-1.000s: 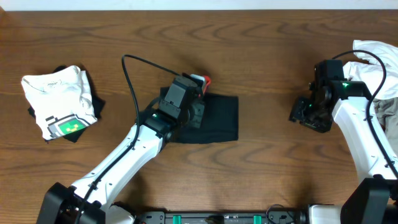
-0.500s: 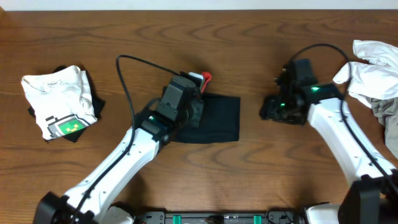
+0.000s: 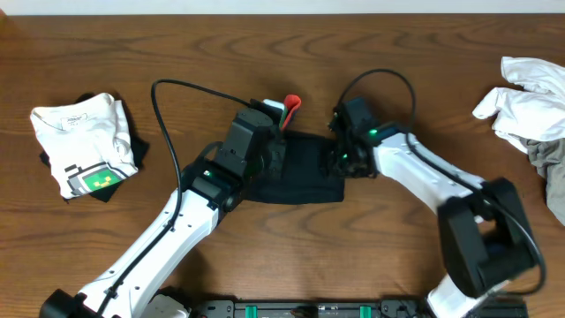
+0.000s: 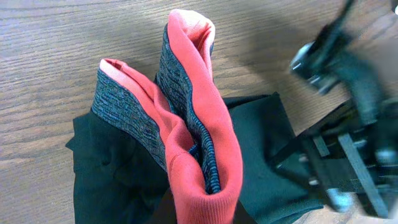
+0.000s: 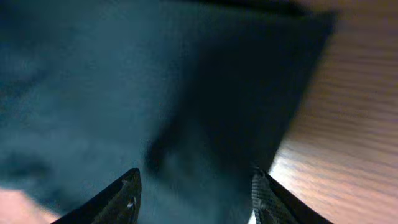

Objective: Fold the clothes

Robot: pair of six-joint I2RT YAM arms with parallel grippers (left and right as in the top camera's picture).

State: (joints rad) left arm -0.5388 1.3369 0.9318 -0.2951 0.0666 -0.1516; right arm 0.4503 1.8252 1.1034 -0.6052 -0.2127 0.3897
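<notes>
A dark folded garment lies at the table's middle. Its red-lined, grey-knit band is lifted near the middle of the garment's far edge, and it fills the left wrist view. My left gripper is shut on this band; its fingertips are raised well above the table. My right gripper is open, right over the garment's right edge, its two fingers spread above the dark cloth. The right arm shows in the left wrist view.
A folded white shirt with a green print lies on a dark garment at the left. A heap of white and grey clothes sits at the right edge. Bare wood surrounds the dark garment.
My right arm has swung left from the heap to the dark garment's right edge. My left gripper has raised the red band a little further.
</notes>
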